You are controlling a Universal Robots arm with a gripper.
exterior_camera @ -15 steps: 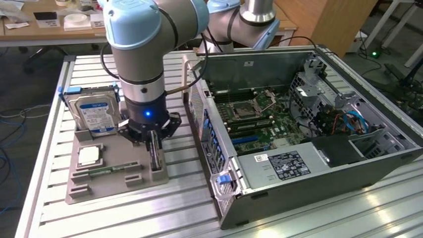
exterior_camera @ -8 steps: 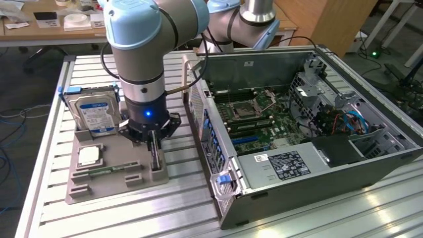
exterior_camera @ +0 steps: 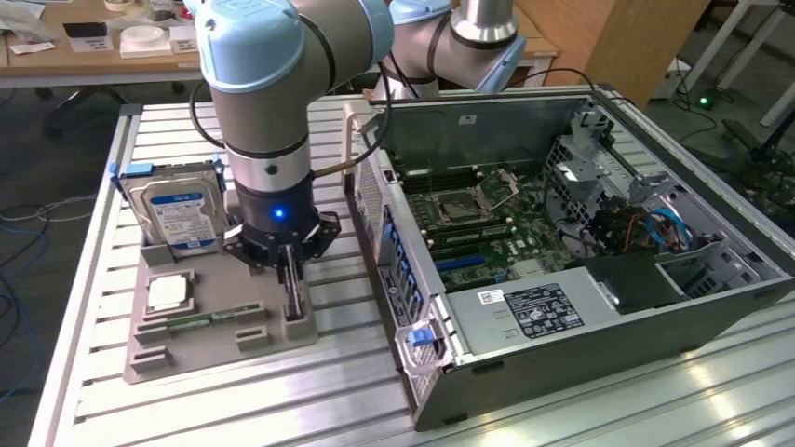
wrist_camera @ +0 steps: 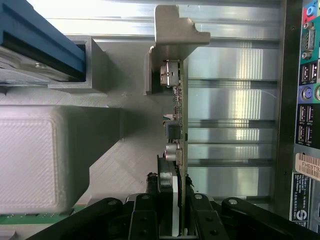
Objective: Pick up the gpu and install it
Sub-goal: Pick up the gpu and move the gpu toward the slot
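Your black gripper straddles the thin upright gpu card at the edge of the grey plastic tray nearest the open computer case, and it's pinching it.

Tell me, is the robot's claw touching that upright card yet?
Yes. In the wrist view the gripper straddles the gpu closely, and it is closed on the card.

gpu upright in holder, case at exterior view's right

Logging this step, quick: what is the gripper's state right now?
Gripper: down at the top edge of the gpu, which stands in the grey holder; closed on it.
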